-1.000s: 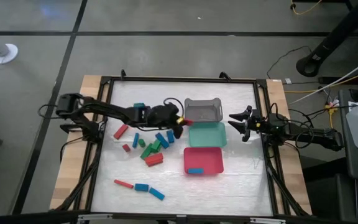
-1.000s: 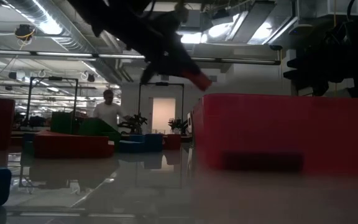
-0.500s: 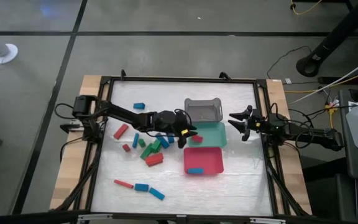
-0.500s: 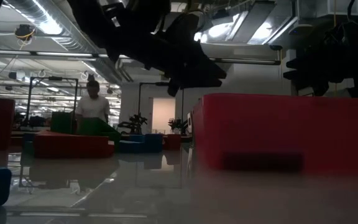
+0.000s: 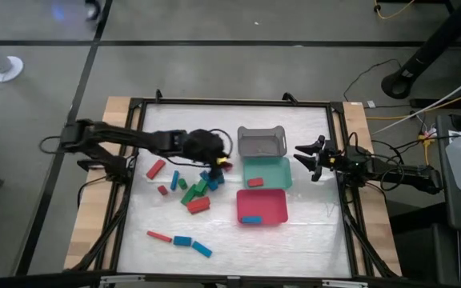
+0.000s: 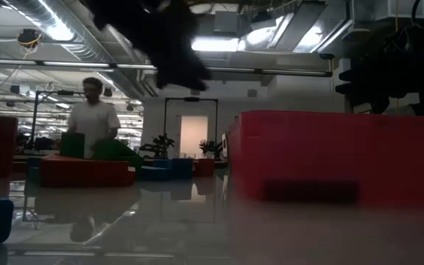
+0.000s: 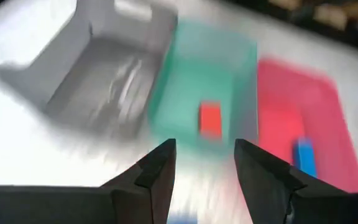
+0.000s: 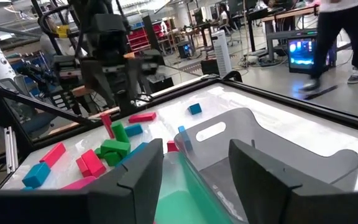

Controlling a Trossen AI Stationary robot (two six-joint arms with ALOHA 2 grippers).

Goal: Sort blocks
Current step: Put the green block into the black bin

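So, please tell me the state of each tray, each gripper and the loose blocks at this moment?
grey tray: empty.
teal tray: holds one red block.
red tray: holds one blue block.
left gripper: open, holding nothing, over the table beside the teal tray.
right gripper: open, empty, waiting at the table's right edge.
loose blocks: unsorted on the table, left of the trays.

You have red, blue and green blocks (image 5: pixel 192 190) on a white counter (image 5: pixel 214 240), beside grey (image 5: pixel 261 142), teal (image 5: pixel 278 174) and red trays (image 5: pixel 262 206).
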